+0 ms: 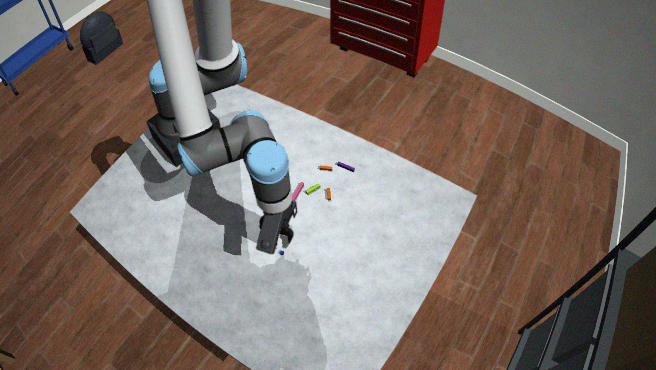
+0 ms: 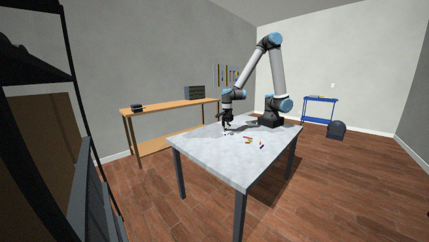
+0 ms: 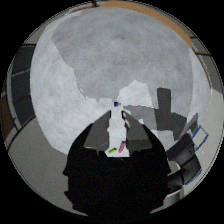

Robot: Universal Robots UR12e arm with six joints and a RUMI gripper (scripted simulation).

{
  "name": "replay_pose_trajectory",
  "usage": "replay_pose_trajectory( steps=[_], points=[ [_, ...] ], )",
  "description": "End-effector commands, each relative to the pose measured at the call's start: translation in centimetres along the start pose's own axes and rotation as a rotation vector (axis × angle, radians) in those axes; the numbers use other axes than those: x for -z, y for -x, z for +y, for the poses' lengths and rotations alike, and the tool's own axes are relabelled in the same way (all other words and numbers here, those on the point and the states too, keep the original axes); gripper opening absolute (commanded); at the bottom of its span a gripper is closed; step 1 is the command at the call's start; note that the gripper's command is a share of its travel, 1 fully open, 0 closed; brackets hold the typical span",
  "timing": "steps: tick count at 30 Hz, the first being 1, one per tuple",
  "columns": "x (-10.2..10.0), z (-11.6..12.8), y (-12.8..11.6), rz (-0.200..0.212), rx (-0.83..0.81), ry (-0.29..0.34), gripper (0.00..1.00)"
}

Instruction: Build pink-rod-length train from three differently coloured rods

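Note:
The pink rod (image 1: 298,191) lies on the grey table top, with a lime rod (image 1: 313,188) just right of it. One orange rod (image 1: 328,194) lies beside the lime rod and another orange rod (image 1: 325,168) lies farther back, next to a purple rod (image 1: 345,166). A small blue rod (image 1: 281,253) lies alone nearer the front. My gripper (image 1: 286,241) points down just above the blue rod. Its fingers stand a narrow gap apart with nothing between them. In the wrist view the blue rod (image 3: 116,104) shows just beyond the fingertips.
A red drawer cabinet (image 1: 385,27) stands on the floor at the back. A wooden bench (image 2: 167,108) stands behind the table. A blue cart (image 2: 318,109) stands by the far wall. The table's edges lie well away from the rods.

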State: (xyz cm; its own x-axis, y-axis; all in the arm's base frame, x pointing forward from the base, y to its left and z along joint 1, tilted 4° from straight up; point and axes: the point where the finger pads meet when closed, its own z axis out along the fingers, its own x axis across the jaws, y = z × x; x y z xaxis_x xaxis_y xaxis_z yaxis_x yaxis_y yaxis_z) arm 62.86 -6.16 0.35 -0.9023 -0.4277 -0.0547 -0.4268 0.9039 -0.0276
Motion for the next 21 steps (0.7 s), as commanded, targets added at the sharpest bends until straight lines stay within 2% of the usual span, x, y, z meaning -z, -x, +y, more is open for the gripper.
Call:
replay_pose_trajectory(
  steps=[1,21],
  points=[
    [-0.6,0.0,0.1,-0.001,0.000,-0.001,0.14],
    [-2.1,0.0,0.1,-0.001,0.000,-0.001,0.14]
  ],
)
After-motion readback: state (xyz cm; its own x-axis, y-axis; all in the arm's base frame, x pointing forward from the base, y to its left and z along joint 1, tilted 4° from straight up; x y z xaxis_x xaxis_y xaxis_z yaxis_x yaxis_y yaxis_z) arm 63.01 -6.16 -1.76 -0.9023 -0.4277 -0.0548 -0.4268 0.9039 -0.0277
